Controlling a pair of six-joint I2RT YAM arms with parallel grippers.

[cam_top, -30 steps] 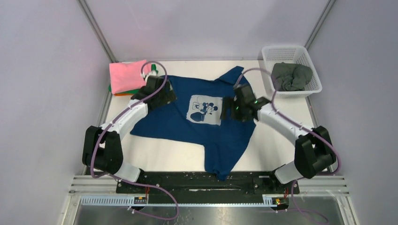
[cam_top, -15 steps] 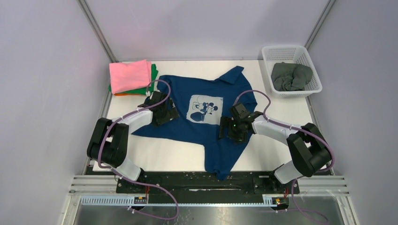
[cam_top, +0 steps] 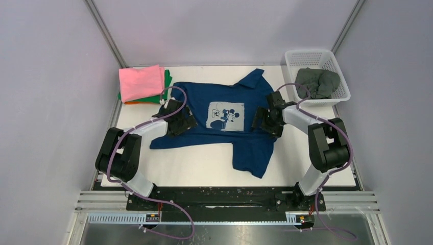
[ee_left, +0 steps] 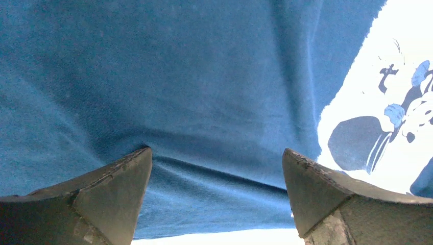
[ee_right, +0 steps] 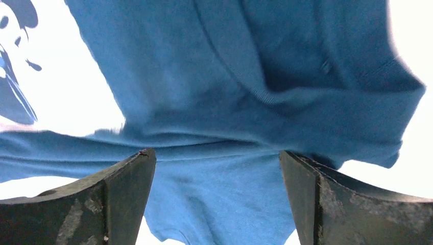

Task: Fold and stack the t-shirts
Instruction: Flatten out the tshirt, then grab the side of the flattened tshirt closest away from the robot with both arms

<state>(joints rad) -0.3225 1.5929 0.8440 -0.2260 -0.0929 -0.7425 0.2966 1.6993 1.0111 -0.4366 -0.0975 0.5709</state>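
Note:
The navy blue t-shirt (cam_top: 219,130) with its pale cartoon-mouse print (cam_top: 225,116) lies spread on the white table, one part trailing toward the front. My left gripper (cam_top: 179,123) is open and rests on the shirt's left part; its view shows blue cloth (ee_left: 204,102) between the fingers (ee_left: 115,189). My right gripper (cam_top: 266,122) is open on the shirt's right side, over rumpled blue cloth (ee_right: 245,102). A pink shirt (cam_top: 141,81) lies folded on green (cam_top: 168,79) and orange ones at the back left. A dark grey-green shirt (cam_top: 317,81) sits crumpled in the basket.
The white mesh basket (cam_top: 337,100) stands at the back right corner. The folded stack sits by the left wall. Bare white table (cam_top: 194,166) shows in front of the shirt. Grey walls close in the table on three sides.
The shirt has been dragged toward the back. My right gripper moved back and to the right; the left gripper stayed on the shirt's left part. The trailing front part now lies farther from the front edge.

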